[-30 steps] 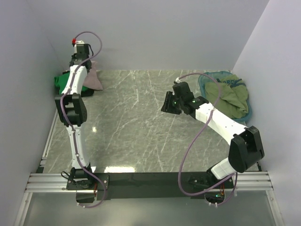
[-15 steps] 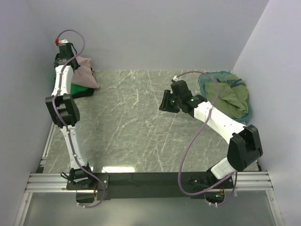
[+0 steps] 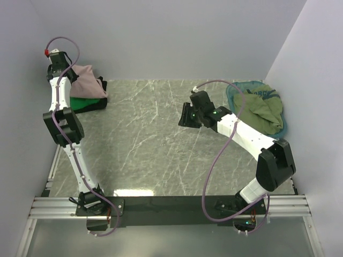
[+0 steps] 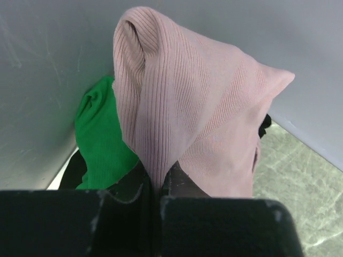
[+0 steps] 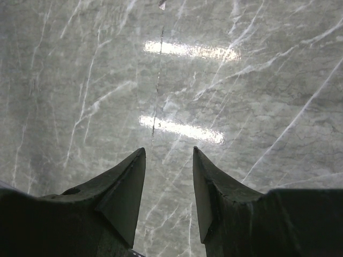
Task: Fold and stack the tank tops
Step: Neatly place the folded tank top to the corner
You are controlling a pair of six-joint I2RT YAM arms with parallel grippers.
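Earlier, the left arm stood nearer the table's middle; by this moment it had swung out toward the left wall, carrying the dusty pink tank top (image 3: pixel 86 80) with it. The right arm had edged only slightly leftward.

The dusty pink tank top (image 4: pixel 193 123) was a finely ribbed knit, hanging in a soft cone with one rolled fold at its peak, directly ahead of the left gripper (image 4: pixel 156 184). That gripper's dark fingers (image 4: pixel 128 187) were pressed together with a pinch of the pink cloth clamped between them. To the left of those fingers lay the bright green tank top (image 4: pixel 102 139), also ribbed and crumpled against the wall, and a sliver of the black tank top (image 4: pixel 262 124) showed past the pink cloth's right edge.

The right gripper (image 5: pixel 169 182) had its two pointed, matte black fingers (image 5: pixel 126 187) spread moderately apart, gripping nothing and hovering over the glossy grey-green marbled table (image 5: pixel 241 80), veined in white. Behind that gripper, in the overhead view, the olive green tank top (image 3: pixel 265 112) lay bunched in the teal basket (image 3: pixel 233 92)
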